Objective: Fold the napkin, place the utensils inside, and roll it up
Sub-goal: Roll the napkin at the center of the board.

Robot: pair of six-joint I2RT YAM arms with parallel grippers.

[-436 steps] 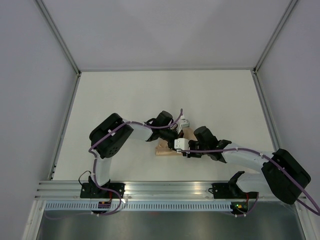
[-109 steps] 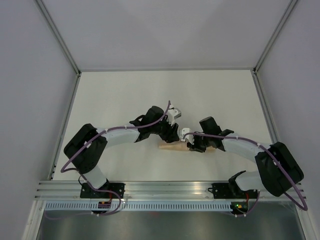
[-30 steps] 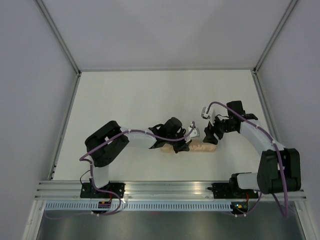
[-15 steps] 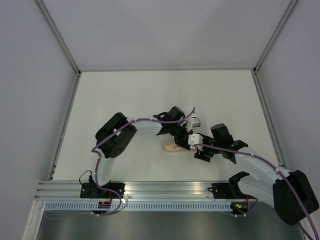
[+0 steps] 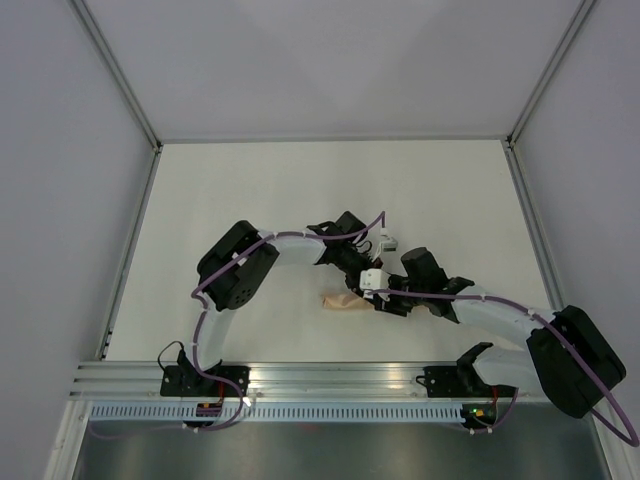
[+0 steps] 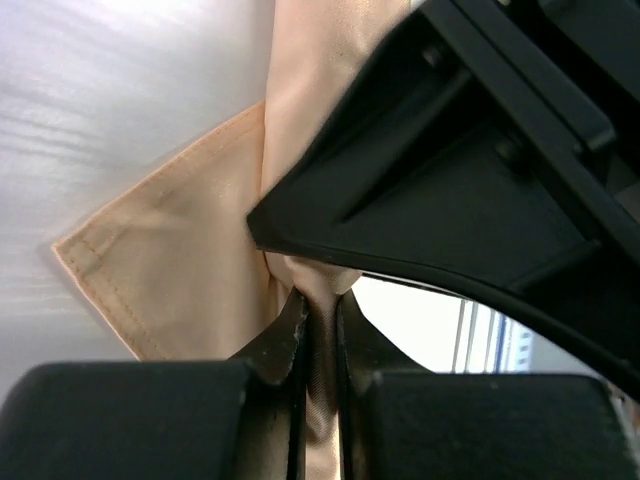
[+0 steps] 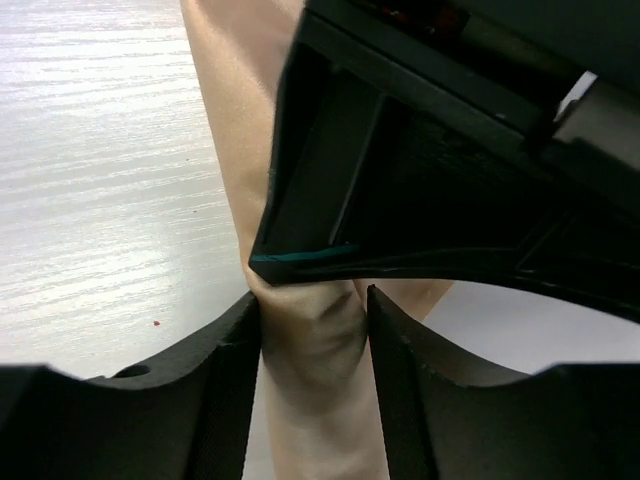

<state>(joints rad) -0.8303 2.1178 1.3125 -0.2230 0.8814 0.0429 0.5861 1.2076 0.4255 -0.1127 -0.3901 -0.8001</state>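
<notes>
The peach-orange napkin [image 5: 338, 301] lies rolled in a short bundle on the white table, its right part hidden under both grippers. In the left wrist view, my left gripper [image 6: 318, 335] is shut on a thin fold of the napkin [image 6: 180, 250], with a loose corner spread flat to the left. My right gripper [image 7: 313, 330] has its fingers [image 7: 225, 370] pressed on both sides of the rolled napkin [image 7: 240, 110], which creases between them. From above, the left gripper [image 5: 362, 277] and right gripper [image 5: 376, 296] meet tip to tip. The utensils are hidden.
The white table [image 5: 300, 190] is walled at the left, back and right. A metal rail [image 5: 330, 375] with both arm bases runs along the near edge. The other arm's black body fills the upper right of each wrist view.
The right arm swung in from the back right to the roll, and its jaws narrowed onto the cloth. The left gripper kept its pinch and shifted slightly toward the back.
</notes>
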